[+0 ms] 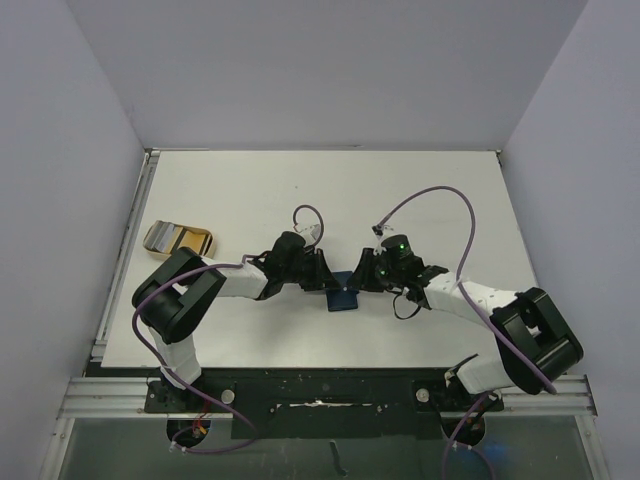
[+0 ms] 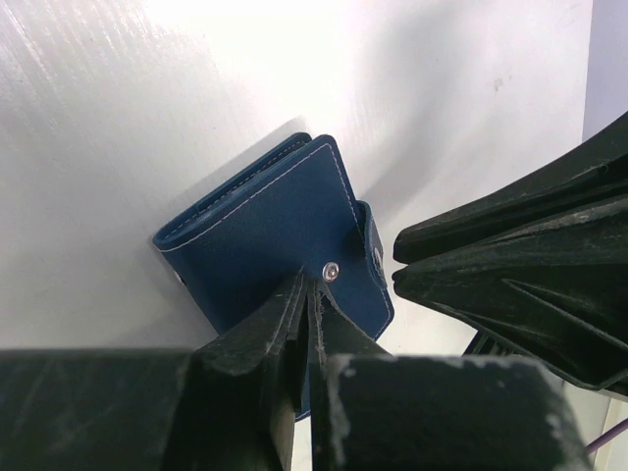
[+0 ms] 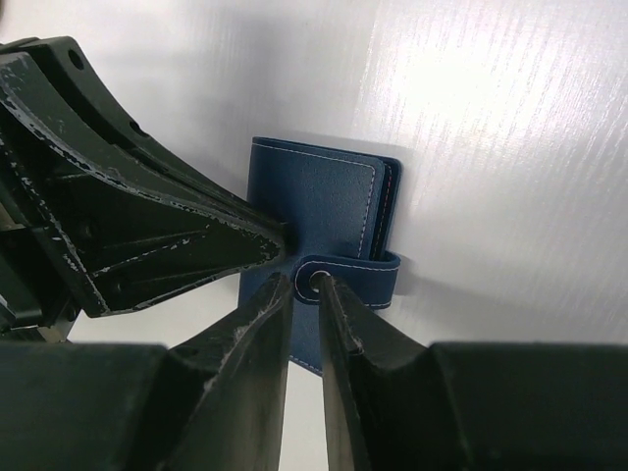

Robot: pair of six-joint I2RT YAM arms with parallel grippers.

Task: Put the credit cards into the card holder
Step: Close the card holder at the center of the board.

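Honestly barely started: small navy-blue folding wallet (image 1: 343, 296) lying mid-table, shut but unsnapped, 0 cards visibly in. Left gripper (image 2: 306, 285) pinched shut at its cover edge; right gripper (image 3: 314, 283) near-closed, poised at the snap tab (image 3: 365, 277).

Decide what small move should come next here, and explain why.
Probably fold the loose snap tab back with the right gripper while the left gripper pins the wallet down. The card holder lies folded shut with the tab unfastened, and both sets of fingers already sit at it.
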